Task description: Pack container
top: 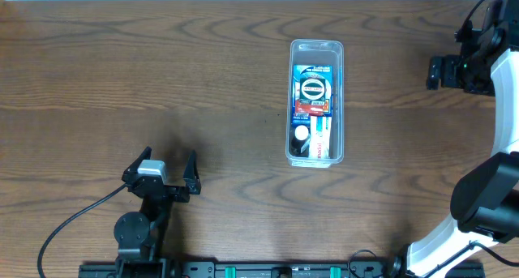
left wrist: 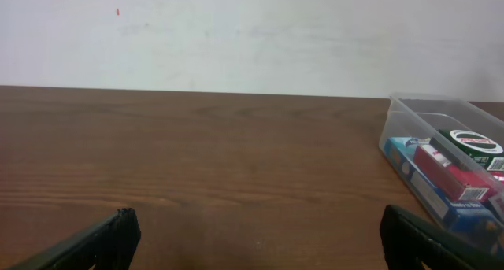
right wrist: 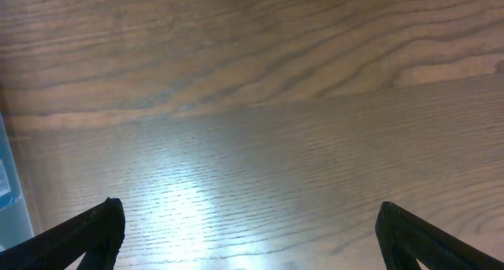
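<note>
a: where is the container [top: 317, 44] sitting?

b: it is standing right of centre in the overhead view, long side running up and down the frame, on the wooden table [top: 122, 67]. in the left wrist view it is showing at the right edge, below the pale wall [left wrist: 236, 34].

a: is anything lying in it?

b: yes. a blue box [top: 316, 70] is lying flat in the upper half, with a round dark tin [top: 313, 89] resting on it. a red packet [top: 311, 109] is lying just below the tin, touching it. a white packet with red print [top: 323, 137] and a dark bottle with a white cap are filling the lower half.

a: what is the left gripper [top: 169, 158] doing?

b: it is hovering at the lower left of the overhead frame, well apart from the container, with its fingers spreading wide and nothing between them. a black cable [top: 73, 221] is trailing from its base.

a: and the right gripper [top: 435, 73]?

b: it is hanging at the upper right, also well apart from the container. its wrist view is showing both fingers standing wide apart over bare wood, gripping nothing.
</note>
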Motion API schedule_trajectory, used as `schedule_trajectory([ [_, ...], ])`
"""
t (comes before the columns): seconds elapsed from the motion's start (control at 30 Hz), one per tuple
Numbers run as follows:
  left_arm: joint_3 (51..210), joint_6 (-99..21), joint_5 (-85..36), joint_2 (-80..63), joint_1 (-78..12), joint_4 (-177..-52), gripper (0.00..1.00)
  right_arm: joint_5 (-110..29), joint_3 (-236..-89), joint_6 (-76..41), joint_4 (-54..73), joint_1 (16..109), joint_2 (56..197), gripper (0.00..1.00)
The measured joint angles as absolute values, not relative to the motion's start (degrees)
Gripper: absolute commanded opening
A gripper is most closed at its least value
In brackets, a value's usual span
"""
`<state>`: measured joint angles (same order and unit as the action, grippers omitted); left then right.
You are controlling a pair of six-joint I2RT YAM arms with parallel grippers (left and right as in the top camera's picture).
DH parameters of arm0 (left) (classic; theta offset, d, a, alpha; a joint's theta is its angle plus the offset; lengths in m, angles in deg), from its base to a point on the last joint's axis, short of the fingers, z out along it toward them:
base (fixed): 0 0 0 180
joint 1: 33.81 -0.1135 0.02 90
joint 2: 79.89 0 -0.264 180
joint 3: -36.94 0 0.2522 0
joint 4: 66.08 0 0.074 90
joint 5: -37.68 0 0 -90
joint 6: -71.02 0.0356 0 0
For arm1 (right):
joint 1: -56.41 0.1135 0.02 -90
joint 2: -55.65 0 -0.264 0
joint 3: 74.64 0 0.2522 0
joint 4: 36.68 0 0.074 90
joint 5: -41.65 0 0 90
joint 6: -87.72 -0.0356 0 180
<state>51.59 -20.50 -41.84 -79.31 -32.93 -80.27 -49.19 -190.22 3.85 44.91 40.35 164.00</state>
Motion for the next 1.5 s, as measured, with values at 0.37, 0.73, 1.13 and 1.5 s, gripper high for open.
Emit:
schedule_trajectory([
  [0.37, 51.59, -20.50, -42.02, -79.31, -32.97, -80.29, 0.98, -49.10, -189.89, 3.85, 44.73, 46.17, 148.24, 0.99],
  [0.73, 51.59, -20.50, -42.02, -79.31, -32.97, -80.29, 0.98, -48.95, -189.95, 3.85, 44.78, 53.51, 125.82, 0.99],
  [1.13, 51.59, -20.50, -42.02, -79.31, -32.97, -80.29, 0.98, -48.66, -189.23, 3.85, 44.34, 53.56, 111.41, 0.99],
  [1.5, 51.68, -20.50, -42.04, -79.31, -32.97, -80.49, 0.98, -39.29, -154.68, 3.87, 14.64, 53.66, 94.41, 0.99],
])
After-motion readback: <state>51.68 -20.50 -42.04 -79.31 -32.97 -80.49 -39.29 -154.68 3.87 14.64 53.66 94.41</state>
